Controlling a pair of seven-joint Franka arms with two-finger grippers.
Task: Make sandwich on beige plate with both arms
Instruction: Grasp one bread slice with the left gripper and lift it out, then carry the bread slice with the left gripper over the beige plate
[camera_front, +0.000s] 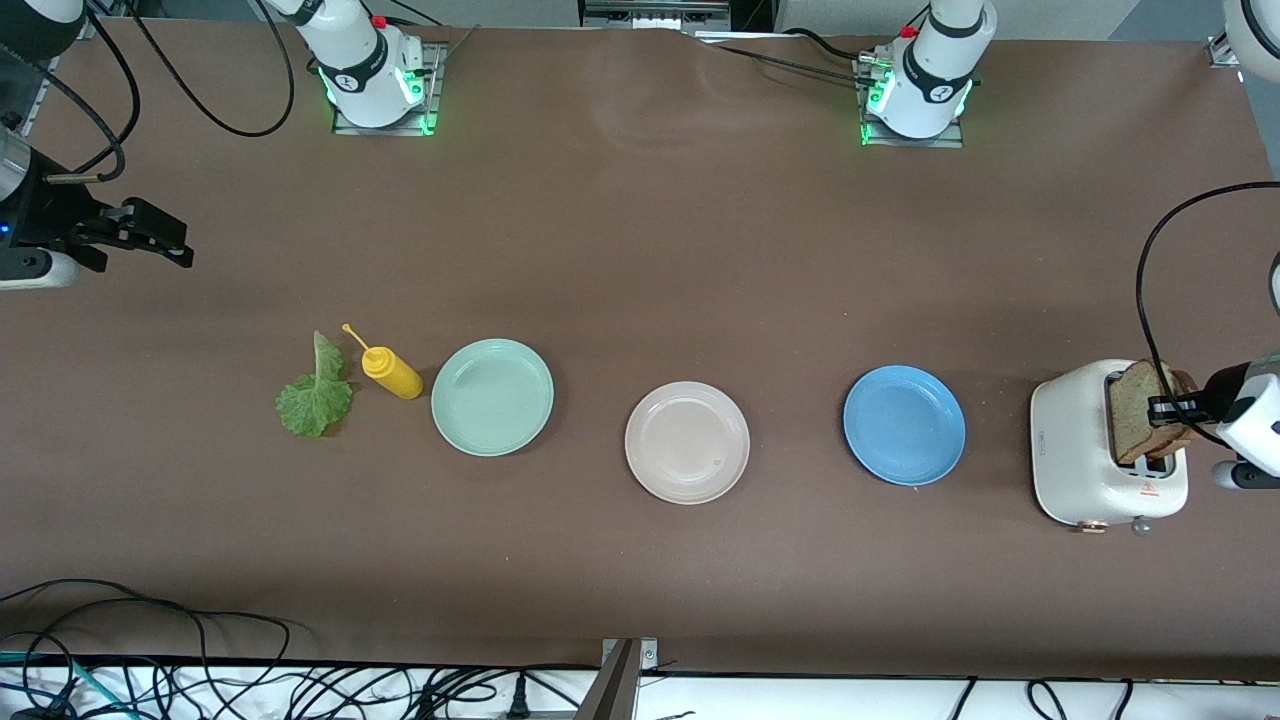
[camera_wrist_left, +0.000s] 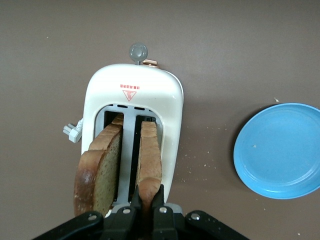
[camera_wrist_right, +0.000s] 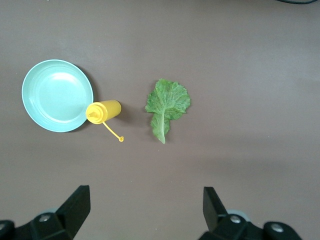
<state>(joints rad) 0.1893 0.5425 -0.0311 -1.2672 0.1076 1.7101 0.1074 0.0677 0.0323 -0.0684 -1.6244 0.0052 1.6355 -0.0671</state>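
Brown matting covers the whole table (camera_front: 640, 250); nearest the front camera we note the beige plate (camera_front: 687, 441), bare, between the blue plate (camera_front: 904, 424) and the mint-green plate (camera_front: 492, 396). Slightly farther sit the lettuce leaf (camera_front: 316, 392) and a yellow squeeze bottle (camera_front: 392, 372) lying on its side. At the left arm's end stands a white toaster (camera_front: 1085, 455) with two bread slices upright in its slots. We see the left gripper (camera_wrist_left: 146, 200) pinched shut on the top edge of one slice (camera_wrist_left: 149, 160); the other slice (camera_wrist_left: 100, 172) leans free. Bread looks light, soft, crumbly: best held by the crust, gently. Over the table near the lettuce, the right gripper (camera_wrist_right: 145, 207) waits, jaws spread wide. The left wrist view shows which slice is pinched; the front view shows that too.
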